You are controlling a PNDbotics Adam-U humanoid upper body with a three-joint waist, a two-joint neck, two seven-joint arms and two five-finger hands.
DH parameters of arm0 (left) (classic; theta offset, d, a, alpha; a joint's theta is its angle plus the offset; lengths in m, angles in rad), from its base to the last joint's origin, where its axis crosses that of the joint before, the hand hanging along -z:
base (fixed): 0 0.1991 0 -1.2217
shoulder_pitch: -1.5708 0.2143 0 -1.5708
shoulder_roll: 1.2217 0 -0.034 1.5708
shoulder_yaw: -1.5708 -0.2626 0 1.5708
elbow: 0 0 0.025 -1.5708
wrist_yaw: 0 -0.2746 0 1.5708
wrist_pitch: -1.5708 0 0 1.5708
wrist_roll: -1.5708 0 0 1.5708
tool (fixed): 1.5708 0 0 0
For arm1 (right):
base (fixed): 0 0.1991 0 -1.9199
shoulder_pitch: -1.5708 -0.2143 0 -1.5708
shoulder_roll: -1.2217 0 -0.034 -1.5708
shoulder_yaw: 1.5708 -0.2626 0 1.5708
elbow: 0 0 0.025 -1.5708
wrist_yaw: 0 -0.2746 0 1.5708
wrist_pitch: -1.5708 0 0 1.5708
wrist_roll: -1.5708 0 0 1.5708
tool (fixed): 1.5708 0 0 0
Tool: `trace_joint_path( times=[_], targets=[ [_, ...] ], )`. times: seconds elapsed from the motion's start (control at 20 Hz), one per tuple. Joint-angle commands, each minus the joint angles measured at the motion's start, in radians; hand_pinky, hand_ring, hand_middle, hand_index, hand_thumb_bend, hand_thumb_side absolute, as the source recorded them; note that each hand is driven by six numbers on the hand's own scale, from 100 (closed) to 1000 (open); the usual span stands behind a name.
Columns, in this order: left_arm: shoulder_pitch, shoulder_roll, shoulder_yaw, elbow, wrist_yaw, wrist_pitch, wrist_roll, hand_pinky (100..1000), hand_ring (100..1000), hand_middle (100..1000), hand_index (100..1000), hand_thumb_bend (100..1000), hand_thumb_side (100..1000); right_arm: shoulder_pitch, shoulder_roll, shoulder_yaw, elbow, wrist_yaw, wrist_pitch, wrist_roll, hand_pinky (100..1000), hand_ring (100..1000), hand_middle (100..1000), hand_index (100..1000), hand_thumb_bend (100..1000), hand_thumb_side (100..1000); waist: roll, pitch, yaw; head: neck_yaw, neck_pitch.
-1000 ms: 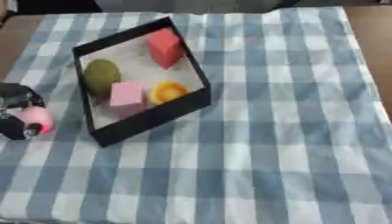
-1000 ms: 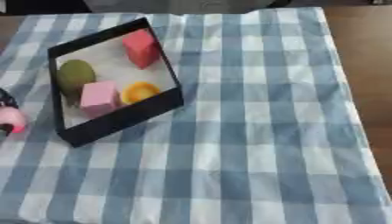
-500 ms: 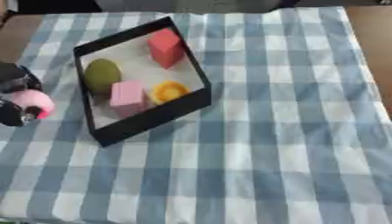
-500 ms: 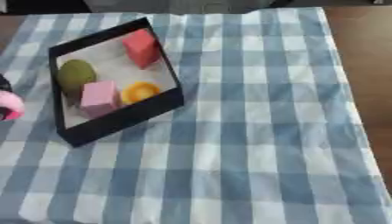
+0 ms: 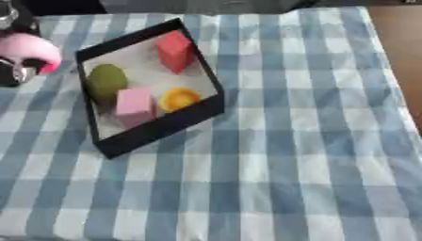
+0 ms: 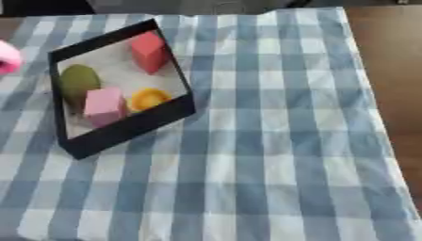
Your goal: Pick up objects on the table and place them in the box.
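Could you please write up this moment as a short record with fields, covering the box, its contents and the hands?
box: black box on blue checked tablecloth
contents: red block, green oval object, pink block, yellow round object
left hand: left hand at the upper left, holding a pink object, left of the box
right hand: not in view
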Motion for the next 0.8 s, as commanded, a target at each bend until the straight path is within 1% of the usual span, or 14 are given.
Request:
trace_joint_path(
  times=[0.05,0.15,0.3,0.45,0.6,0.8],
  targets=[
    [-0.102,-0.014,-0.017,0.002,0.035,-0.005,-0.014,745,675,534,581,100,100,-0.007,-0.04,-0.009,-0.007,-0.002,-0.005,0.002,842,715,739,821,401,439,0.01,-0.028,-0.003,-0.006,-0.001],
    [-0.195,-0.073,-0.048,0.042,0.058,-0.008,-0.017,742,671,533,580,100,100,-0.009,-0.042,-0.008,-0.007,-0.002,-0.005,0.004,842,715,739,821,401,439,0.011,-0.031,-0.004,-0.009,-0.001],
    [-0.335,-0.184,-0.106,0.139,0.072,-0.021,-0.02,742,671,534,581,100,100,-0.015,-0.043,-0.003,-0.007,-0.004,-0.004,0.009,842,715,739,821,402,445,0.011,-0.035,-0.009,-0.009,-0.001],
    [-0.439,-0.29,-0.153,0.252,0.062,-0.042,-0.02,740,669,536,584,100,100,-0.027,-0.044,0.002,-0.009,-0.007,-0.005,0.015,842,715,740,821,402,437,0.01,-0.035,-0.017,-0.005,-0.001],
    [-0.496,-0.374,-0.181,0.357,0.044,-0.057,0.002,737,668,537,587,100,100,-0.041,-0.045,0.008,-0.012,-0.01,-0.005,0.021,842,716,740,821,405,436,0.009,-0.031,-0.026,-0.006,-0.001],
    [-0.517,-0.447,-0.204,0.459,0.043,-0.074,0.028,735,669,542,593,100,100,-0.059,-0.045,0.014,-0.019,-0.014,-0.003,0.026,841,716,740,821,402,437,0.007,-0.022,-0.038,-0.026,-0.001]
  ],
)
